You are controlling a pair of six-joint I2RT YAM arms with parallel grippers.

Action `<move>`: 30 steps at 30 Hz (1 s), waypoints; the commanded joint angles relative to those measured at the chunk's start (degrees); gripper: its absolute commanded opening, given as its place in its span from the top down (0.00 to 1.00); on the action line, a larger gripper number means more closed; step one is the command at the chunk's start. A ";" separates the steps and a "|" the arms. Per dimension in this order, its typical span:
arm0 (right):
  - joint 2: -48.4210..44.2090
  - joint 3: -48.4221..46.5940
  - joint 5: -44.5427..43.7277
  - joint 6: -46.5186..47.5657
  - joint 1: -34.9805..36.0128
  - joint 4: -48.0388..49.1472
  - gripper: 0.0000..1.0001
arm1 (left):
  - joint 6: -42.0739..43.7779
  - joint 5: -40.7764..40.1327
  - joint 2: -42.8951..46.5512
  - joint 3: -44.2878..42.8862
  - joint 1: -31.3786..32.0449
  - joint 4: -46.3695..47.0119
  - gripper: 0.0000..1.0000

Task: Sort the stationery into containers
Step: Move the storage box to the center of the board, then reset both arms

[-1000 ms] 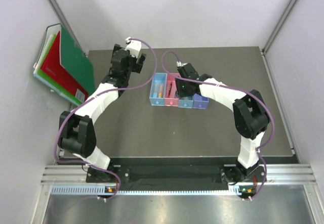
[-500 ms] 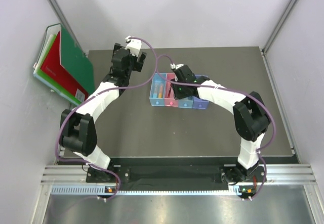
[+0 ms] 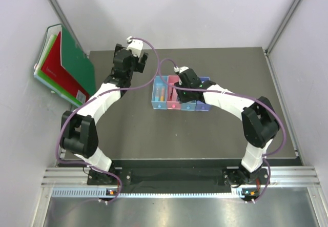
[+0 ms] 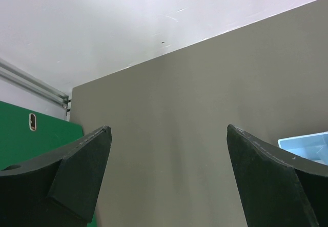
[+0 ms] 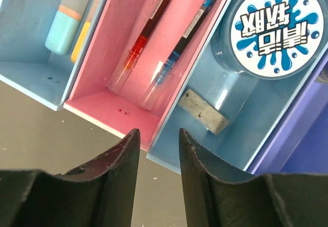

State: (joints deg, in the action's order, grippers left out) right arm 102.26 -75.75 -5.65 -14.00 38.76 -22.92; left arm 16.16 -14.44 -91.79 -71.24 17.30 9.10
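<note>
Top external view: over the last second the right arm has shifted only slightly, its elbow moving outward, and the right gripper (image 3: 180, 88) still hangs over the middle of the containers (image 3: 180, 104). The left arm has not moved.

The right wrist view looks down at a slant into the row. The fingers stand only a narrow gap apart and hold nothing. Below them:

- Light-blue bin (image 5: 28, 81): the light-blue stick (image 5: 62, 26) and the yellow-pink stick (image 5: 80, 46).
- Pink bin (image 5: 97, 108): the red-black pen (image 5: 146, 37) and the blue pen (image 5: 187, 32), side by side.
- Blue bin (image 5: 205, 161): the beige eraser (image 5: 203, 111) and the round blue tin (image 5: 274, 27).
- Violet-blue bin (image 5: 302, 150), far right: its contents are out of view.

With an empty tool above filled bins, a drop looks finished and the sorting seems close to done.

The left arm is stretched to the far left of the table (image 3: 128, 129). The left gripper (image 4: 168, 129) is spread wide and empty, with a green folder (image 4: 31, 135) at its left.
</note>
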 commanded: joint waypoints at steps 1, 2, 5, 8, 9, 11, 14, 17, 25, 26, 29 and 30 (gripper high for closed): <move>-2.50 0.69 0.12 1.60 1.49 -0.90 0.63 | -1.31 -0.59 0.91 -0.30 0.10 3.46 0.01; -2.41 0.43 -0.32 2.04 1.49 -0.55 0.63 | -1.31 -0.68 1.00 -0.30 0.10 3.46 0.01; -1.71 -1.94 -1.38 3.45 1.23 -0.46 0.63 | -1.31 -0.94 0.91 -0.56 0.10 3.55 0.01; -2.06 -4.58 -3.13 5.03 0.96 0.15 0.63 | -1.48 -1.12 1.08 -1.27 0.10 3.38 0.01; -2.24 -5.54 -3.31 5.64 0.96 0.33 0.62 | -1.57 -1.12 1.26 -1.53 0.10 3.38 0.01; -3.29 -6.52 -3.84 7.23 0.88 0.77 0.59 | -1.57 -0.95 1.61 -1.88 0.10 3.46 0.01; -4.96 -9.06 -4.72 10.57 0.79 0.94 0.52 | -1.40 -0.59 2.49 -2.15 0.19 3.64 0.01; -7.07 -11.61 -6.38 13.55 0.52 2.17 0.39 | -1.05 -0.42 3.54 -2.06 0.19 3.99 0.01; -12.42 -13.03 -9.90 18.65 -1.40 4.55 0.00 | 0.88 -2.52 5.83 -3.55 0.19 2.24 0.01; -13.13 -12.94 -10.25 19.01 -1.50 4.29 0.00 | 1.06 -2.44 6.53 -3.73 0.19 1.45 0.01; -16.64 -11.45 -11.66 20.50 -2.37 2.98 0.00 | 2.73 3.61 6.54 -6.44 0.10 -7.29 0.01; -17.61 -10.66 -11.58 21.03 -2.72 2.10 0.00 | 2.73 5.28 5.93 -9.67 0.10 -10.83 0.01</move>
State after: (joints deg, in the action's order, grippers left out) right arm 90.00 -86.37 -14.66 3.55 37.52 -20.78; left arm 16.93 -14.57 -88.33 -73.47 17.30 7.22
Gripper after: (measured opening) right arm 0.995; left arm 0.987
